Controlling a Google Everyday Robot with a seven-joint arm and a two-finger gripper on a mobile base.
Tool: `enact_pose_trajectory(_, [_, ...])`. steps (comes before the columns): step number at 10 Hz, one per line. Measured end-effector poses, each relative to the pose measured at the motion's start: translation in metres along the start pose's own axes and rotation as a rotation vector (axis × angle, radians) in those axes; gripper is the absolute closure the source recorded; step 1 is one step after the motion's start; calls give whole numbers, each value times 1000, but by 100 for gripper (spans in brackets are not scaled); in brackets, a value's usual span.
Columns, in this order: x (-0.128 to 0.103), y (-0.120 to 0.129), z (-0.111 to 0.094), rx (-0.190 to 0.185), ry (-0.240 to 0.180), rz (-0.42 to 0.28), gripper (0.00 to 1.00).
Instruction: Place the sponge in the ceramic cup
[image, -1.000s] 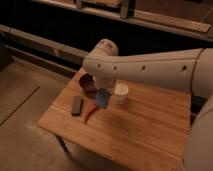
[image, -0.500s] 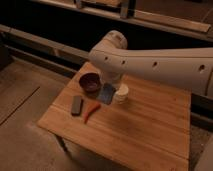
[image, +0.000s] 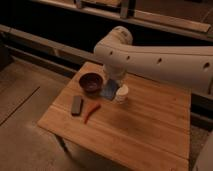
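Camera view: sponge (image: 108, 91) is at the cup's (image: 121, 93) nine o'clock, held in the air, not inside. The tool (image: 114, 84) hangs just above it, under the arm, and grips it. We judge the sponge should enter endwise, centred over the rim.

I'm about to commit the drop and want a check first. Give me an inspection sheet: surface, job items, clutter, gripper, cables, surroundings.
Surface: wooden table, slatted top.
Job's things: blue sponge is held up between the bowl and the cup, not in the cup. Ceramic cup stands upright, lower than the sponge.
Clutter: dark brown bowl at the far edge; grey block and a slim red item lie nearer the front.
Grippers: gripper is well above the table, holding the sponge, left of the cup, largely hidden by the arm.
Cables: nothing seen.
Surroundings: bare floor on the left; dark rails behind the table.
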Motion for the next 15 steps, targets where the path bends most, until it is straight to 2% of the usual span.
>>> enact_pose_trajectory(1, [-4, 6, -4, -14, -4, 7, 100])
enact_pose_trajectory(3, [-4, 6, -4, -14, -3, 7, 100])
enact_pose_trajectory(7, [-68, -35, 26, 33, -23, 114, 100])
enact_pose_trajectory(9, [-84, -41, 37, 42, -20, 136, 100])
enact_pose_trajectory(12, [-94, -41, 54, 57, -3, 138, 100])
enact_pose_trajectory(15, [-85, -27, 78, 76, 35, 115, 100])
